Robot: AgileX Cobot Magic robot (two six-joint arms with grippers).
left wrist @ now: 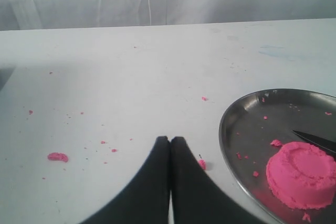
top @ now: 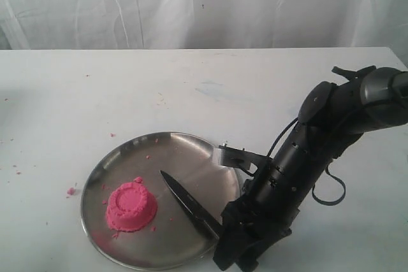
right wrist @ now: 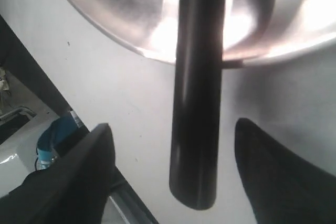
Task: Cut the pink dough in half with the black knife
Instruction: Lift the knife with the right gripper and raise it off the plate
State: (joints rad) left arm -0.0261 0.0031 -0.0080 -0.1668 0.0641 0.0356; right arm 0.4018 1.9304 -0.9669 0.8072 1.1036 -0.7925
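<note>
Dough [top: 131, 206] sat whole on the plate [top: 191, 148], beyond the right pincer [right wrist: 173, 129] — no cut made. Its jaws stood wide, knife [top: 191, 205] handle lying loose between them, untouched. Grasp and cut were both outstanding. Left pincer [left wrist: 169, 145] was closed — clear of both.

Only the black knife [top: 190, 203] stands between the right hand [right wrist: 173, 127] and the pink dough [top: 131, 207]

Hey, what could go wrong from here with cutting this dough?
The right hand stands open around the handle of the black knife, which overhangs the rim of the steel plate; an off-centre close could knock it off.
Nothing holds the plate: the left hand is shut beside it, so cutting the pink dough may push it sideways.
</note>
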